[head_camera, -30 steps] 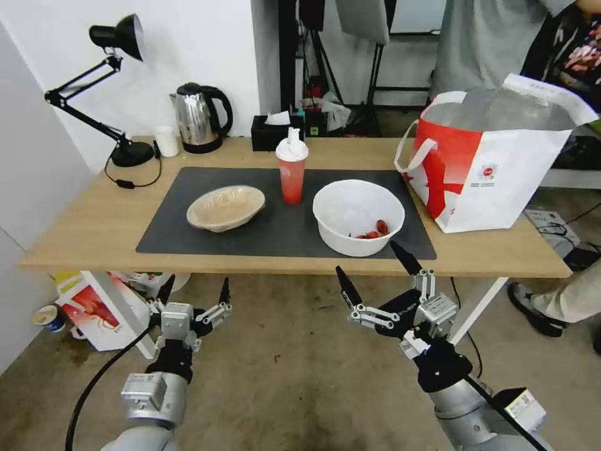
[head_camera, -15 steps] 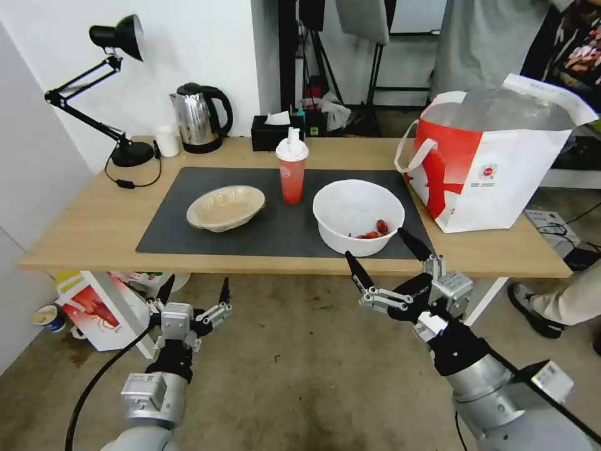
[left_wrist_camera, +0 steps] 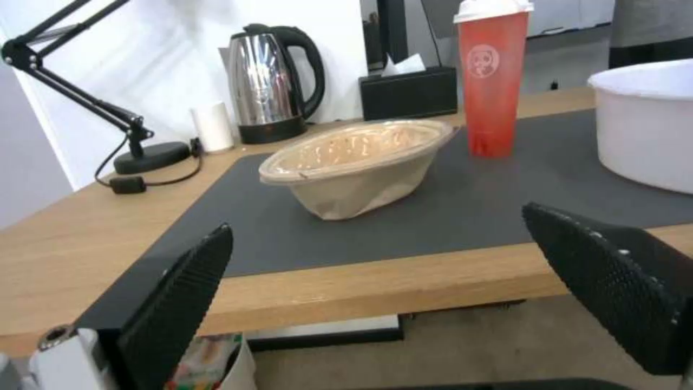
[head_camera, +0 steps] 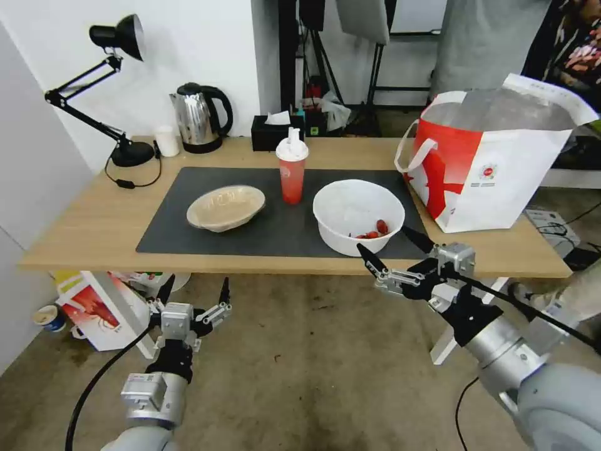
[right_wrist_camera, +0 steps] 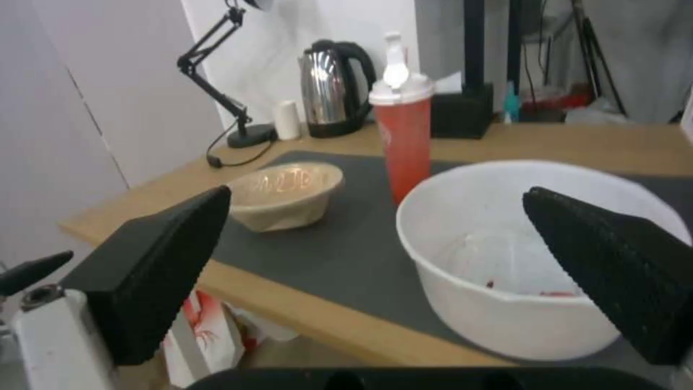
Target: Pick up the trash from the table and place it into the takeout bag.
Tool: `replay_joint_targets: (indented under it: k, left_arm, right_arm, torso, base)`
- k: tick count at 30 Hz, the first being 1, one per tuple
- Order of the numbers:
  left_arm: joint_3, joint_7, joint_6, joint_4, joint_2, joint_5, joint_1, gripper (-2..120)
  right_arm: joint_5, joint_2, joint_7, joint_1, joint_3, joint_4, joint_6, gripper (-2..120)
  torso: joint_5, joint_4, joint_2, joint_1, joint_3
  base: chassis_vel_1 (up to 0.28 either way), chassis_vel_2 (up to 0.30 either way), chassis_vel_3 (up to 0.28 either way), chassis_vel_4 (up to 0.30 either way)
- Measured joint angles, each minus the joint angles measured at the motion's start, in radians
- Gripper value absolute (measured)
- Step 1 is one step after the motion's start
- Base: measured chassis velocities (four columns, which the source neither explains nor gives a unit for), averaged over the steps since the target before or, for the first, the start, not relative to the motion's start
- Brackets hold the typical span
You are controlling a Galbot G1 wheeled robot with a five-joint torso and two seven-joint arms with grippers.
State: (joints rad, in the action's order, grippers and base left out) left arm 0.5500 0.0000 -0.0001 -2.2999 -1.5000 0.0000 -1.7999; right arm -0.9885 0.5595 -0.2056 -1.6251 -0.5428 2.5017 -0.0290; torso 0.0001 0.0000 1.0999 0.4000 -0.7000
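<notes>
Looking like a lab or studio workroom dressed up as an office corner. Standing on bare, stained concrete floor [head_camera: 300, 369]; showing black tripod and light stands [head_camera: 375, 62] crowding behind the far edge of the desk [head_camera: 81, 232]. Carrying office things along the desk's far edge: a black articulated desk lamp [head_camera: 106, 81] at the far left corner, a steel kettle [head_camera: 199, 118], a black tissue box [head_camera: 273, 131]. Trailing loose cables [head_camera: 557, 228] on the floor past the right edge.
</notes>
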Motion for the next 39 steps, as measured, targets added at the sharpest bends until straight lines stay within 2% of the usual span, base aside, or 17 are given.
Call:
replay_joint_targets:
  k: [12,21,28,35,39]
  left_arm:
    - [0.0,0.0,0.0,0.0,0.0,0.0,0.0,100]
    - [0.0,0.0,0.0,0.0,0.0,0.0,0.0,100]
    - [0.0,0.0,0.0,0.0,0.0,0.0,0.0,100]
    - [0.0,0.0,0.0,0.0,0.0,0.0,0.0,100]
    - [0.0,0.0,0.0,0.0,0.0,0.0,0.0,100]
  right_arm:
    - [-0.125,-0.039,-0.004,0.045,-0.034,-0.001,-0.03,100]
    - [-0.286,-0.078,-0.008,0.222,-0.017,-0.001,-0.091,100]
    - [-0.36,-0.129,0.022,0.294,-0.013,-0.001,-0.149,100]
    - [-0.444,-0.189,0.054,0.416,0.024,-0.001,-0.216,100]
    - [-0.497,-0.236,0.074,0.538,0.099,-0.024,-0.261,100]
  torso:
    - [0.0,-0.0001,0.0,0.0,0.0]
    - [0.0,0.0001,0.0,0.0,0.0]
    - [-0.0001,-0.0001,0.0,0.0,0.0]
    - [-0.0001,-0.0001,0.0,0.0,0.0]
    - [-0.0002,0.0001,0.0,0.0,0.0]
  base:
    - [0.0,0.0,0.0,0.0]
    - [0.0,0.0,0.0,0.0]
    - [0.0,0.0,0.0,0.0]
    - [0.0,0.0,0.0,0.0]
    - [0.0,0.0,0.0,0.0]
